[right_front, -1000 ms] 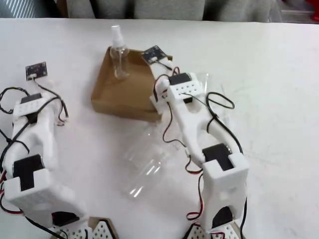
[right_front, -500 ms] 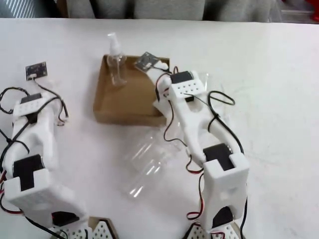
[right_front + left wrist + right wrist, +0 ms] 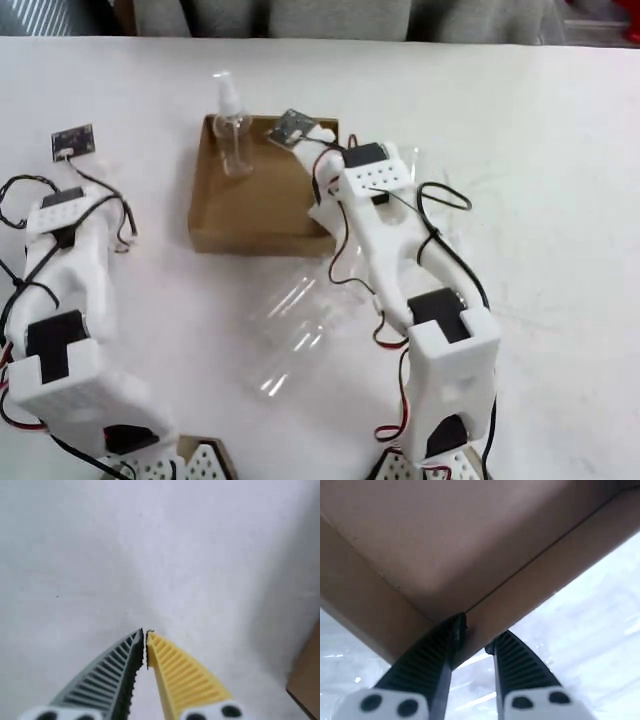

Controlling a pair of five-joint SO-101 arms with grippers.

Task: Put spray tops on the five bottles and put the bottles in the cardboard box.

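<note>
The brown cardboard box [image 3: 255, 200] lies in the middle of the table. One clear bottle [image 3: 234, 140] with a white spray top stands upright in its far left corner. My right gripper [image 3: 475, 630] is shut on the box's [image 3: 445, 540] wall at a corner, one finger inside and one outside. Several clear bottles without tops [image 3: 300, 320] lie on the table in front of the box, beside the right arm [image 3: 400, 260]. My left gripper [image 3: 145, 635] is shut with nothing in it, above bare white table left of the box.
The left arm [image 3: 65, 250] stands along the table's left side. A corner of the box [image 3: 307, 680] shows in the left wrist view. More clear plastic [image 3: 412, 160] lies to the right of the box. The table's right side and far side are bare.
The right gripper has turned and dragged the box, so it now sits squarer to the table. The bottle in it has shifted left with it. The left arm has kept still.
</note>
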